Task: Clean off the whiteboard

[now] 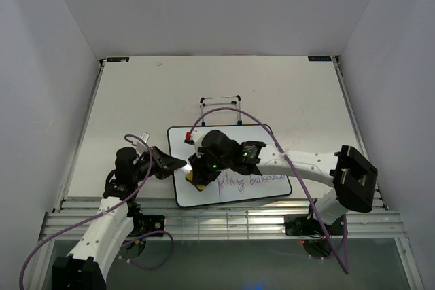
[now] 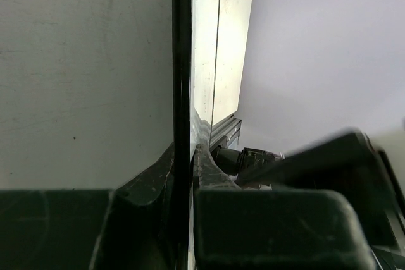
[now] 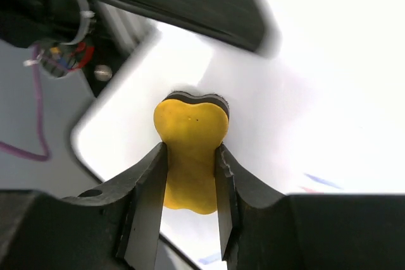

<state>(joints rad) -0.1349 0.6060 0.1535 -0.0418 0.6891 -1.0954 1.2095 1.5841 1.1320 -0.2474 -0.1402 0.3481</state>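
Observation:
The whiteboard (image 1: 255, 151) is propped at a tilt on the table near its front edge. It has a thin black frame and purple-blue handwriting (image 1: 250, 181) along its near side. My right gripper (image 1: 198, 172) is shut on a yellow eraser (image 1: 198, 183) and holds it against the board's left part. In the right wrist view the eraser (image 3: 190, 137) sits between my fingers (image 3: 147, 200) on the white surface (image 3: 304, 93). My left gripper (image 1: 175, 163) is shut on the board's left edge. In the left wrist view the black frame (image 2: 182, 80) runs between the jaws of the left gripper (image 2: 183, 169).
A small black wire stand (image 1: 220, 103) stands just behind the board. A small red plug is on my right arm, above the board's far left corner. The white table (image 1: 136, 100) is enclosed by white walls on three sides. A purple cable (image 1: 224, 112) arcs over the board.

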